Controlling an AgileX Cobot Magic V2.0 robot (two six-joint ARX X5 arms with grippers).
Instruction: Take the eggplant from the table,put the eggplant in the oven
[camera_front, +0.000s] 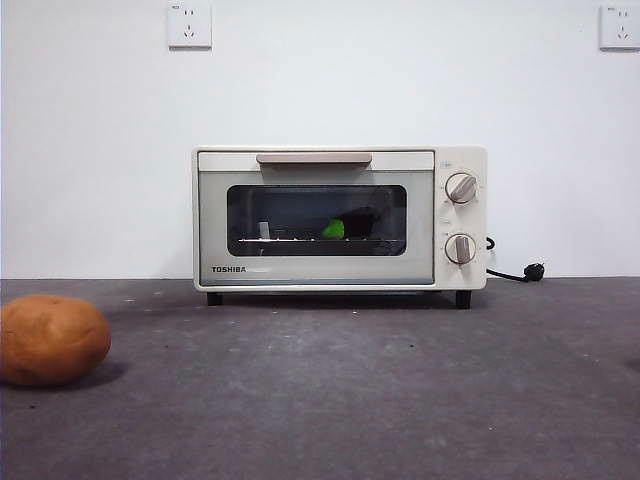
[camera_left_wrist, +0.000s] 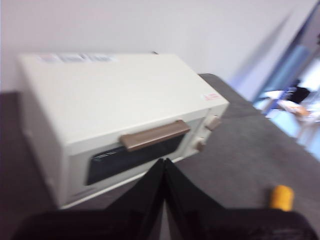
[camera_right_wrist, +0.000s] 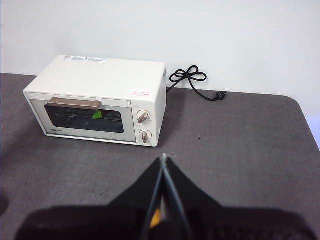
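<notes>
The eggplant (camera_front: 350, 225) already lies inside the Toshiba toaster oven (camera_front: 340, 218): in the front view you see its green stem cap and dark body on the wire rack behind the glass of the closed door. A potato (camera_front: 52, 340) sits on the table (camera_front: 400, 400), well apart from the oven, and neither arm shows here.

In the left wrist view, your left pincer (camera_left_wrist: 164, 165) is clenched with nothing in it, its jaws meeting in front of the oven's beige handle (camera_left_wrist: 155, 135). The picture is blurred.

In the right wrist view, your right pincer (camera_right_wrist: 164, 161) is likewise clenched and empty, hanging well back from the oven, where the green cap shows through the window.

I judge the task done. Should you regrasp the eggplant, expect a light, stiff, glossy toy; take it across mid-body, since the tapered ends may slip.
</notes>
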